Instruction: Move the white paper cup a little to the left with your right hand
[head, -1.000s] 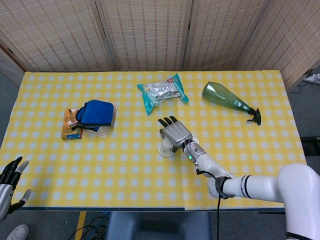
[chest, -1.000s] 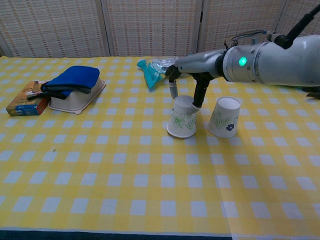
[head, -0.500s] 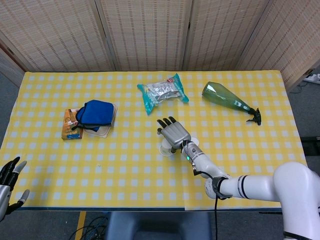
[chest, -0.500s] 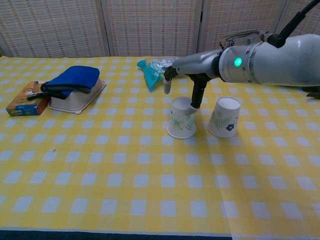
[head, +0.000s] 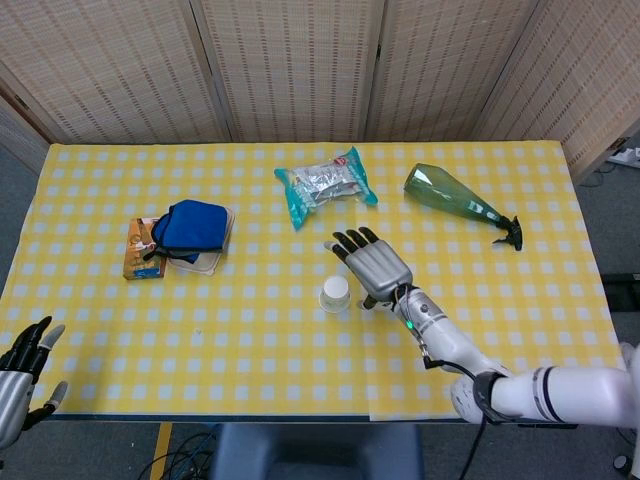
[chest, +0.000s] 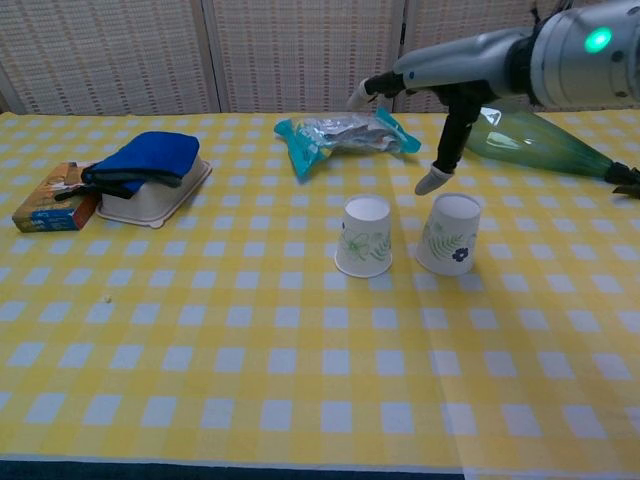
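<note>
— Where do we see the white paper cup (chest: 364, 236)?
— Upside down on the checked tablecloth (chest: 200, 340), just left of a second cup (chest: 449, 234).
— And our right hand (head: 375, 264)?
— Above both cups, fingers spread, holding nothing.
— Our left hand (head: 22, 372)?
— At the table's near-left corner, fingers apart, empty.

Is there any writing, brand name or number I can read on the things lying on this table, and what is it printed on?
No text can be read.
Two paper cups: leaf and flower prints only, no words.
Teal snack packet: print too blurred to read.
Orange box: picture and marks, too small to read.
Green bottle: no label legible.
Right arm: a green light, not a sign.
</note>
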